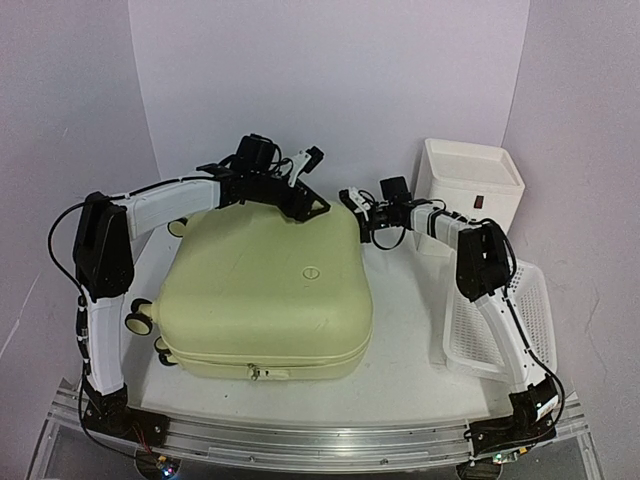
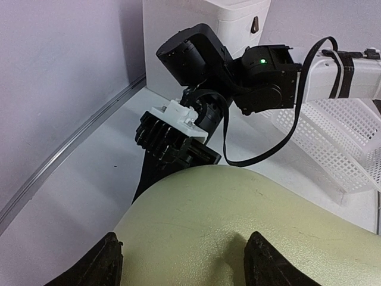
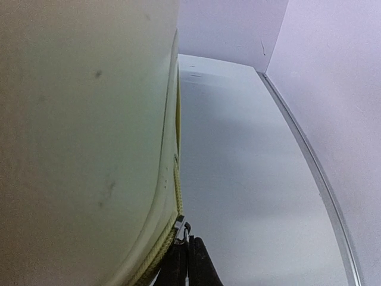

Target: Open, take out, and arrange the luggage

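So the luggage (image 1: 265, 290) lies flat mid-frame on the desk (image 1: 410, 350). Left gripper (image 1: 315, 183) hovers at its upper edge, jaws wide, empty; right gripper (image 3: 188, 259) has jaws pinched on the zipper pull (image 3: 182, 225), upper-right corner.

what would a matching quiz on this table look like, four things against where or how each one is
Things:
1 luggage
2 white box
3 mesh basket
4 left gripper

Places or states:
a far right corner of the table
b fingers open at the luggage's far edge
c lying flat mid-table, closed
d right side of the table, beside the right arm

Pairs: 1-c, 2-a, 3-d, 4-b
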Controlling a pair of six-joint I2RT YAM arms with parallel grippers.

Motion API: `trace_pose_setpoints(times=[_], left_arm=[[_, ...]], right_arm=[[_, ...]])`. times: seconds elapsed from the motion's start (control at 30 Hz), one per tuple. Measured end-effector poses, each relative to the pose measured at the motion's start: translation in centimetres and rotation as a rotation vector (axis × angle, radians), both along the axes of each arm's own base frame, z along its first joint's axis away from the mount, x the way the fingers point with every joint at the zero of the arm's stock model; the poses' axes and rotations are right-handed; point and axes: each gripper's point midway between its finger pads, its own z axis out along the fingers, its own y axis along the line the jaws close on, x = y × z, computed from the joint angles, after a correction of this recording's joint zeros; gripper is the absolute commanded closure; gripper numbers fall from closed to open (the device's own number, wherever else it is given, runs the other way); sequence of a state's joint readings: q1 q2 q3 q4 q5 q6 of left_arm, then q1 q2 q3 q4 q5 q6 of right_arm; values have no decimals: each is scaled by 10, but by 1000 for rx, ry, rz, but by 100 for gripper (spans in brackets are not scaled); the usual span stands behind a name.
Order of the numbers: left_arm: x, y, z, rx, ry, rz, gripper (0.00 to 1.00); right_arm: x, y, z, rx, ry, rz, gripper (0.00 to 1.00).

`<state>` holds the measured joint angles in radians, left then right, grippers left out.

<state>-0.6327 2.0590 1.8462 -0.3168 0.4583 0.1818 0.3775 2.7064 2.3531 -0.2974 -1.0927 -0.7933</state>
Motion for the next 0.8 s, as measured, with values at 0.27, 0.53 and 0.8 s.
trace_pose_setpoints(times=[0.27, 0.53, 0.8], left_arm=[[1, 2, 5, -7, 22, 32, 24], [-10, 51, 24, -41, 184, 139, 13], [-78, 189, 52, -45, 334, 414, 8]], right_arm=[[8, -21, -26, -115, 138, -266, 52], [2, -96, 10, -225, 256, -564, 2], [-76, -119, 122, -217, 342, -680, 2]])
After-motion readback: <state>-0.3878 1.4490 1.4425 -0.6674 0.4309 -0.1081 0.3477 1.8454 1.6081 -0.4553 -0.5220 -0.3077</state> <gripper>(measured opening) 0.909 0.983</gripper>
